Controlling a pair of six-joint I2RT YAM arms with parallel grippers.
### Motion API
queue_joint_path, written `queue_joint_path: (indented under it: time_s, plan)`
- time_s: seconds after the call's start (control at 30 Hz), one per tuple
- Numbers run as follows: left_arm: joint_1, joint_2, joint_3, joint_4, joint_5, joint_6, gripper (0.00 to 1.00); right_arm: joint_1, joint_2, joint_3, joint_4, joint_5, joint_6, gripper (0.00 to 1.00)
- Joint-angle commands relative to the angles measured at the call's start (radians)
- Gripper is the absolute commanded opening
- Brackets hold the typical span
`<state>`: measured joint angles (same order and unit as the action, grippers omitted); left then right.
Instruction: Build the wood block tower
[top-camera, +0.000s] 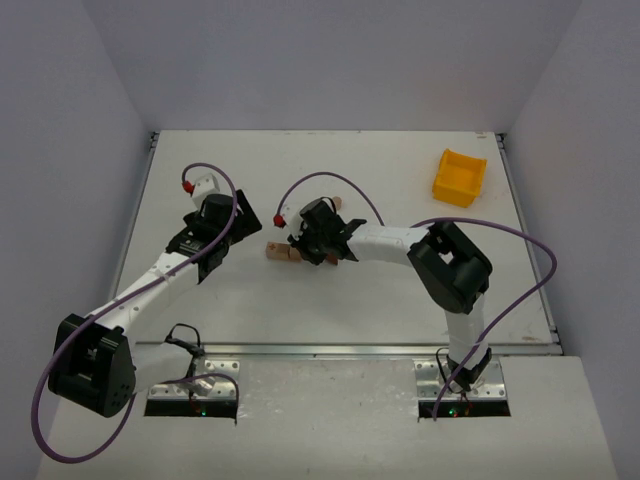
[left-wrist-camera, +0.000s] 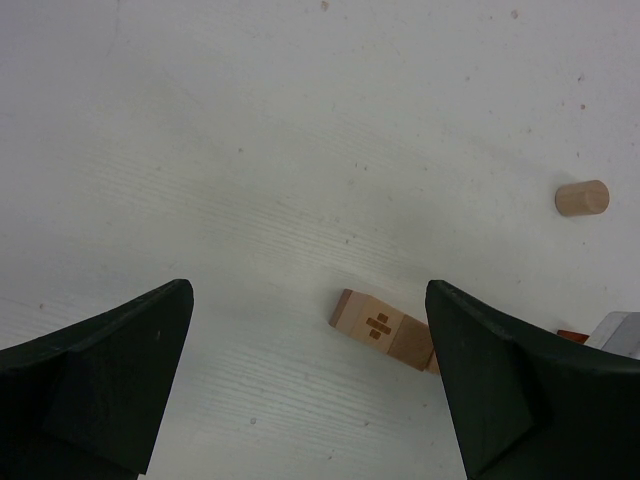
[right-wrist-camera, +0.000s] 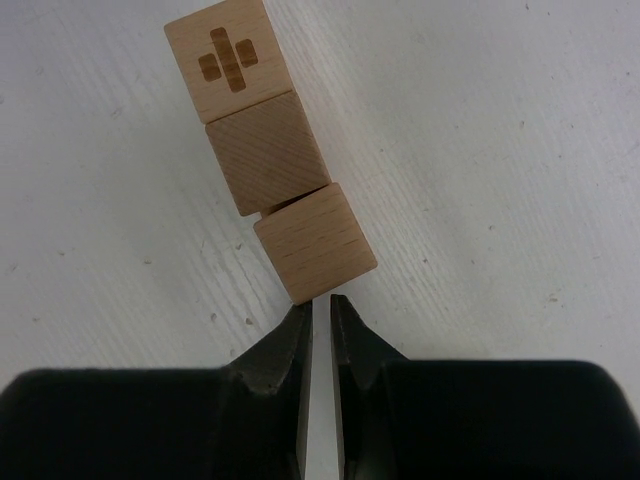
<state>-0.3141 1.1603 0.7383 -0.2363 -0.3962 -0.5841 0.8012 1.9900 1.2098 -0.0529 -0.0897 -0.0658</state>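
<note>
Three small wooden cubes lie in a row on the white table (top-camera: 400, 290); this row is the wood block tower (top-camera: 284, 252), lying flat. In the right wrist view the far cube (right-wrist-camera: 222, 60) bears a burnt cross mark, the middle cube (right-wrist-camera: 265, 150) is darker, and the near cube (right-wrist-camera: 315, 240) is skewed. My right gripper (right-wrist-camera: 321, 305) is shut with only a thin slit and nothing in it, its tips touching the near cube's corner. My left gripper (left-wrist-camera: 310, 380) hangs open and wide to the left of the row (left-wrist-camera: 385, 330), holding nothing.
A small wooden cylinder (left-wrist-camera: 582, 197) lies apart, beyond the row and behind the right gripper (top-camera: 308, 248). A yellow plastic bin (top-camera: 459, 177) stands at the back right. The left gripper (top-camera: 205, 250) hovers left of the blocks.
</note>
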Motion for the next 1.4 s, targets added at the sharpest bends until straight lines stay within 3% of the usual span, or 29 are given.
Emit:
queue_joint_path:
  time_s: [0.0,0.9,1.37]
  plan:
    - [0.009,-0.028,0.021,0.034,0.005,0.0,1.0,0.009,-0.046,0.008,0.041,-0.016,0.009,0.13]
    - [0.009,-0.037,0.018,0.035,0.01,0.0,1.0,0.024,-0.042,0.02,0.035,0.003,-0.002,0.13]
    - [0.009,-0.037,0.015,0.04,0.013,0.0,1.0,0.023,-0.059,-0.008,0.034,0.111,-0.027,0.14]
